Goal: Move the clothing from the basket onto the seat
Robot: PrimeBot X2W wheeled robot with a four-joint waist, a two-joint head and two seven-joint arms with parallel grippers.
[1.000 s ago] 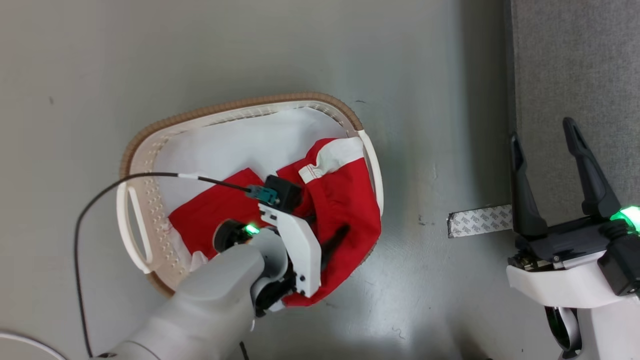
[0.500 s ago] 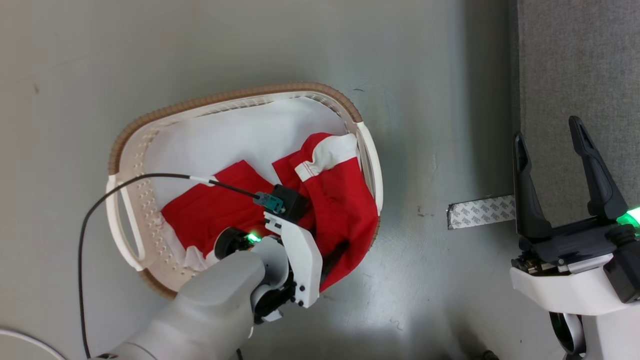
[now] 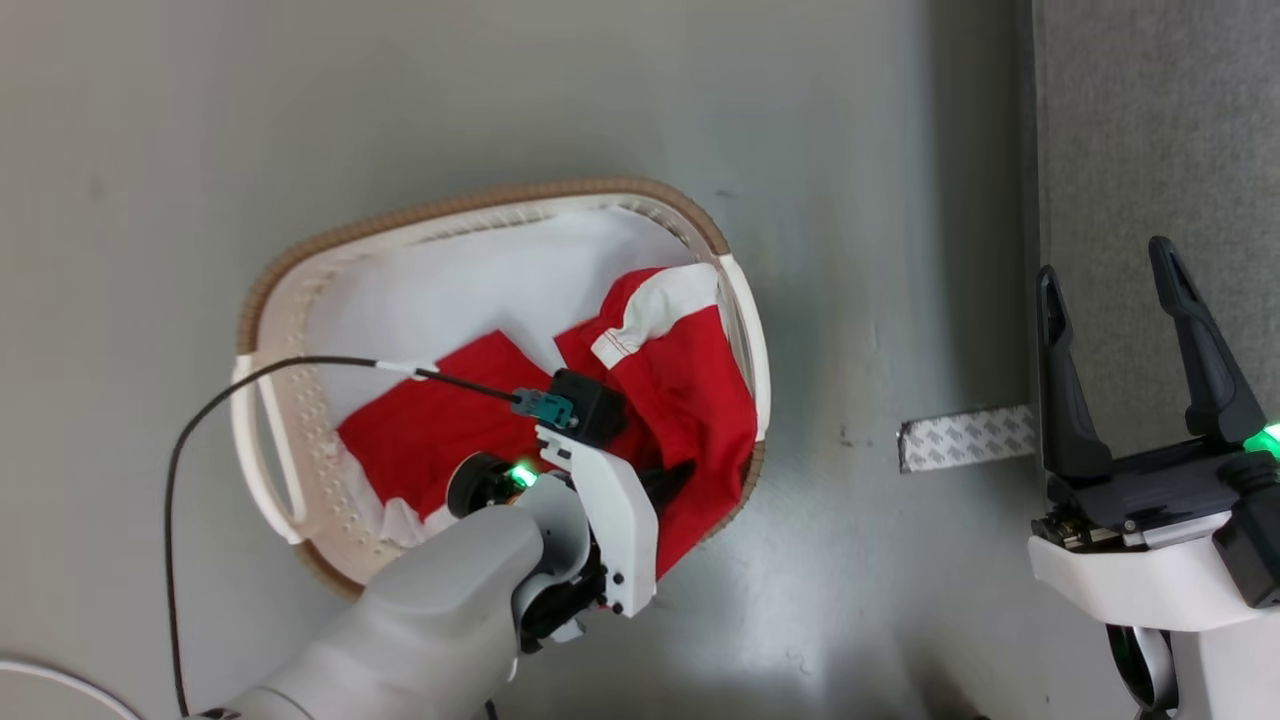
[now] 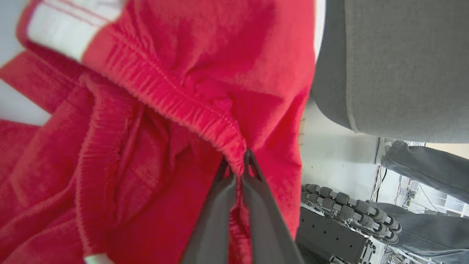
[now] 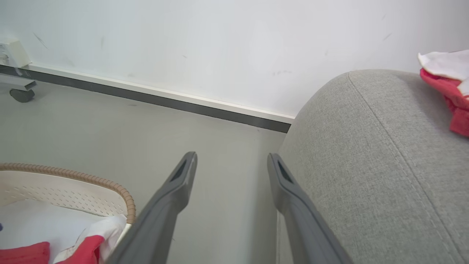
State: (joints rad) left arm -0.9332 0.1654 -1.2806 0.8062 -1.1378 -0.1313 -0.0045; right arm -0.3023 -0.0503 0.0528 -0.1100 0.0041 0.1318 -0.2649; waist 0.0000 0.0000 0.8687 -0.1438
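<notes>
1. The robot's left gripper (image 4: 236,169) is clamped on the clothing (image 3: 700,400). Its two long dark fingers (image 4: 216,205) pinch a ridge of ribbed red hem between their tips, with red fabric bunched on both sides.
2. The clothing lies in the basket (image 3: 450,212), heaped at the end nearest the seat (image 3: 1150,120). A white panel with thin stripes crowns the heap. A flatter red piece spreads beside it toward the far handle.
3. A pale cloth (image 3: 480,290) lies under the red garments and covers the basket's bottom up to the perforated wall.
4. The basket stands on the grey floor (image 3: 400,100), near the seat but not touching it. A strip of patterned tape (image 3: 965,438) lies on the floor between them, its end reaching the seat's edge.
5. The right gripper (image 3: 1103,262) hangs open and empty at the seat's rounded edge, its fingers spread wide with nothing between them.
6. In the right wrist view, a second red-and-white garment (image 5: 450,84) lies on top of the seat at the far right, well apart from the basket.
7. A black cable (image 3: 250,380) runs from the left wrist and arcs over the basket's handle end.
</notes>
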